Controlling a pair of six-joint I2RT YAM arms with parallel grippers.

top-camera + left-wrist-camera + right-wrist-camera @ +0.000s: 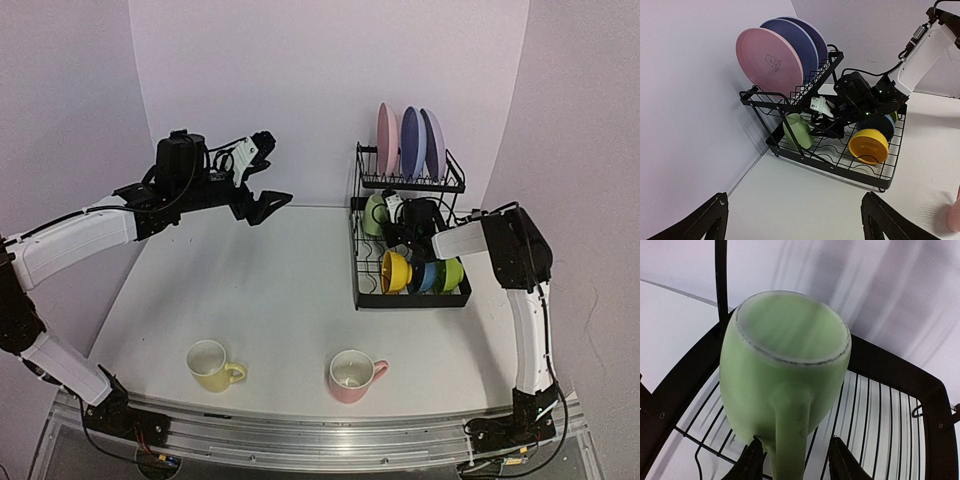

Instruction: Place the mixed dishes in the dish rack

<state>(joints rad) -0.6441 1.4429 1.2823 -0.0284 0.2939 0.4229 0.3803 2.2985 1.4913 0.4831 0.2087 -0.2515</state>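
Note:
The black wire dish rack (411, 301) stands at the back right. Its upper shelf holds the pink plate (385, 140), blue plate (410, 140) and lilac plate (434, 145) on edge. The lower tray holds the yellow bowl (396, 271), dark blue bowl (428, 277) and green bowl (453, 272) on their sides. The pale green mug (785, 365) stands upside down in the tray's back left corner. My right gripper (792, 452) is open, its fingers either side of that mug's handle. My left gripper (262, 205) is open and empty, high above the table's back left.
The yellow mug (211, 365) and the pink mug (353, 375) stand upright near the table's front edge, handles to the right. Walls close in at the back and on both sides. The rack's upright bar (721, 282) is just left of the green mug.

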